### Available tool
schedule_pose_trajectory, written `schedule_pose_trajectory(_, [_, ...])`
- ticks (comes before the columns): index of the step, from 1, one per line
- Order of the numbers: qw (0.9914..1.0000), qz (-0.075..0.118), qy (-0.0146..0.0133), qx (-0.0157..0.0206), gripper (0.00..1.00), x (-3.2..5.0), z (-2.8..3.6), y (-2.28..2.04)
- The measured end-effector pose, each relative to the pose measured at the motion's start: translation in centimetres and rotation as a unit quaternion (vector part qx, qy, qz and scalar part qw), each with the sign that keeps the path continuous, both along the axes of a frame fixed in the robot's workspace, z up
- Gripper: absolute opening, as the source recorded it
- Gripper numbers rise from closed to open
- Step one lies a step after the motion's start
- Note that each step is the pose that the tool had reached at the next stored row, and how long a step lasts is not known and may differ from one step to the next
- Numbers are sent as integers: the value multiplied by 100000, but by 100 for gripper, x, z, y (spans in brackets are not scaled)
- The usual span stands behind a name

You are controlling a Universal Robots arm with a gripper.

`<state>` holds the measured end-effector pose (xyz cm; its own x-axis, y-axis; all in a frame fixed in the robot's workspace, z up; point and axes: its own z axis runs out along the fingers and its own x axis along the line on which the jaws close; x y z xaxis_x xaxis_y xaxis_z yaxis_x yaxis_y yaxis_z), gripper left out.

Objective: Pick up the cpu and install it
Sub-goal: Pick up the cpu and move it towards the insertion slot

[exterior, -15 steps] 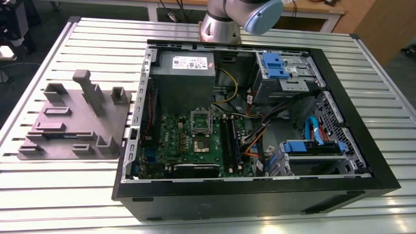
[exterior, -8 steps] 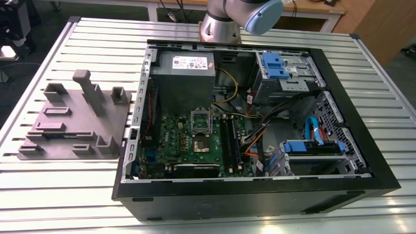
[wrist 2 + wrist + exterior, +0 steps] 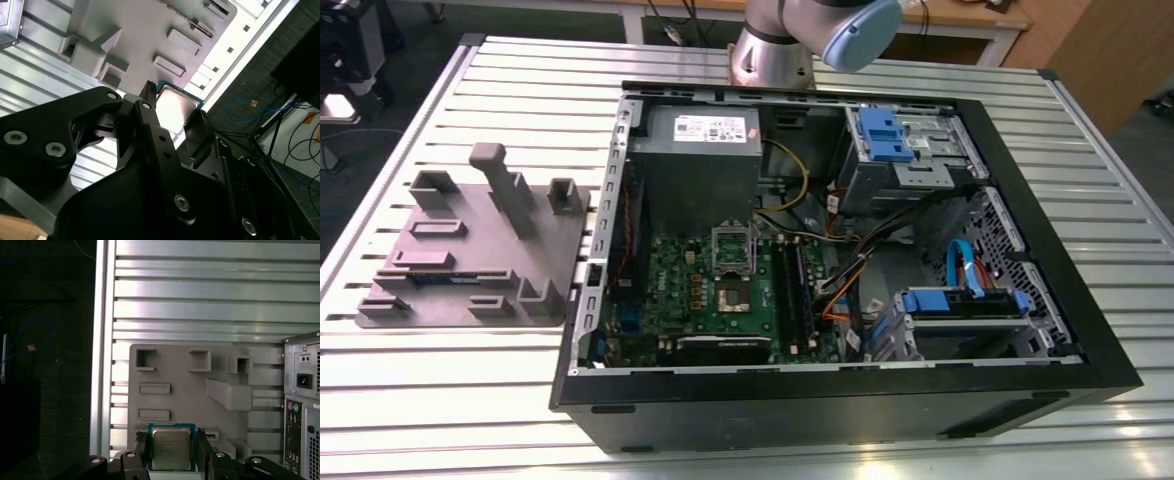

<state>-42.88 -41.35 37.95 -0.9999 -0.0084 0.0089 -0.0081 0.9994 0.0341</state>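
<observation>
Cpu [image 3: 171, 451] was seen clamped by opposite edges in pincer [image 3: 171, 437], apparently lifted clear above grey fixture tray [image 3: 180, 385] near surface [image 3: 200, 290] edge. Level, square hold was judged essential: no tilt, no slip. Open socket [image 3: 731, 292] on motherboard [image 3: 670, 280] inside computer case [image 3: 1107, 370] was noted, well apart. Steady transfer and light grip force were judged wise.

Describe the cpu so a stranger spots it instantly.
Start at the grey moulded tray on the slatted table beside the computer case. In front of it, the gripper's black fingers hold the cpu: a flat square, shiny silver top and green rim, unlike the matte grey tray.
</observation>
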Motion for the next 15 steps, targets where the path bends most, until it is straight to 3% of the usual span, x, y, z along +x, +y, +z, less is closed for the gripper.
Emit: schedule_pose_trajectory(15, [100000, -3, 4, 0, 47, 35, 0, 0])
